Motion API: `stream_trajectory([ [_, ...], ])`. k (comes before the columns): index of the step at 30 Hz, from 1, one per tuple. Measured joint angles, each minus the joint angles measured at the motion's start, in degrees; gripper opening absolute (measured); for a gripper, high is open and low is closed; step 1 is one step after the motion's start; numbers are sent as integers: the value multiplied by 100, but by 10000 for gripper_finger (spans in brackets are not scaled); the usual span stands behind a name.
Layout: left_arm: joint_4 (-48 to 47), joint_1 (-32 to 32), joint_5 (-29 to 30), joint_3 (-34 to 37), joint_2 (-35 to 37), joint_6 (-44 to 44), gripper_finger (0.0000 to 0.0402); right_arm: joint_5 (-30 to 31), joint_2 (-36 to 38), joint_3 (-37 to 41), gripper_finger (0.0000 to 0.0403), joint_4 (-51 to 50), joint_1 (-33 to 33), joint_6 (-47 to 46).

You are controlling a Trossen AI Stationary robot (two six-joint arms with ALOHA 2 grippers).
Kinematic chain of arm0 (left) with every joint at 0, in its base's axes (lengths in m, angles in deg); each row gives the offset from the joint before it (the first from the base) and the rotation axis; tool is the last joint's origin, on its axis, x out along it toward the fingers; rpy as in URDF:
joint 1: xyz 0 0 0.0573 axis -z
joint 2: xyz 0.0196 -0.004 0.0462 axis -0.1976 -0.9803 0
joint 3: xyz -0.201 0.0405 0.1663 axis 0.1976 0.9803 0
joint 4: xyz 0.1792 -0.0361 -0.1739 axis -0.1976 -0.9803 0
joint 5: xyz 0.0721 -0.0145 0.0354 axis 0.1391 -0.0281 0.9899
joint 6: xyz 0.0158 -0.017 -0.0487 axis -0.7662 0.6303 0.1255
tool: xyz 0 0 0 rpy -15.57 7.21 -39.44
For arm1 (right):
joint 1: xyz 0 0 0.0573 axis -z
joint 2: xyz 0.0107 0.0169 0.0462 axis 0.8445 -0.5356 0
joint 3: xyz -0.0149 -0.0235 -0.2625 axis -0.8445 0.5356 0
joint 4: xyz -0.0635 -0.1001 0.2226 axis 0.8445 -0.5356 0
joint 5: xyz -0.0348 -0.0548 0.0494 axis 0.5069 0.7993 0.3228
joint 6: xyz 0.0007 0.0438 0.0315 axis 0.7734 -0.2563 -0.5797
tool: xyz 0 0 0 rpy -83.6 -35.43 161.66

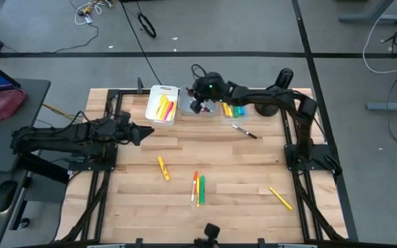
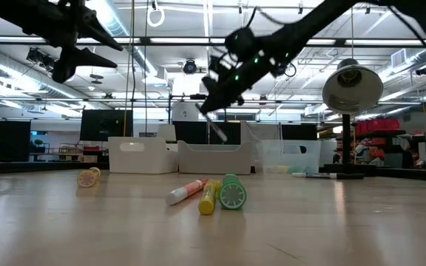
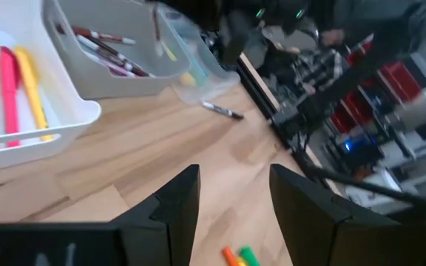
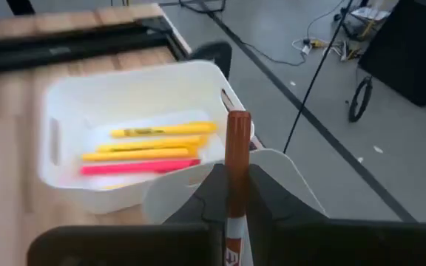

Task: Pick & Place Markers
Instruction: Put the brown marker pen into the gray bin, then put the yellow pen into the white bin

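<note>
My right gripper hangs over the far bins, shut on a brown marker, above the grey bin next to the white bin. The white bin holds yellow and pink markers. The grey bin holds dark red markers. Loose markers lie flat on the table: a black-and-white one, an orange-yellow one, an orange, yellow and green group, and a yellow one. My left gripper waits open at the table's left, raised, with nothing between its fingers. My right gripper pinches the brown marker's barrel between its two fingers. The marker runs along the fingers, and its brown end sticks out past the fingertips. It slants down below the gripper, lifted clear above the bins.
A clear bin with yellow, green and blue markers stands to the right of the grey one. The three bins form a row at the table's far edge. Black frame rails run along the table's sides. Bare wood lies in the table's middle.
</note>
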Motion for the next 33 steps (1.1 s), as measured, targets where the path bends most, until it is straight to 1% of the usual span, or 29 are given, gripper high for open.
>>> stream_trajectory([
  [3, 3, 0, 209, -1, 0, 123, 172, -16, -320, -1, 22, -48, 102, 86],
  [5, 3, 0, 322, 0, 0, 207, 172, -95, -444, -1, 22, -263, 176, 59],
  [11, 5, 0, 493, 1, 0, 304, 172, -89, -519, -3, 23, -695, 305, 48],
  [14, 5, 0, 594, 0, 0, 301, 172, -93, -519, -3, 29, -743, 326, 48],
  [17, 5, 0, 671, 0, 0, 299, 172, -92, -519, -3, 52, -810, 331, 48],
  [21, 5, 0, 670, 0, 0, 256, 172, -89, -467, -3, 102, -955, 320, -81],
  [26, 5, 0, 676, 1, 0, 145, 172, -96, 73, -7, 156, -1501, 187, -686],
  [29, 2, 0, 675, 1, 1, -41, 172, -100, 430, -7, 173, -1916, 86, -1004],
  [33, 1, 0, 676, 0, 1, -262, 172, -95, 855, -7, 178, -2297, -66, -1218],
])
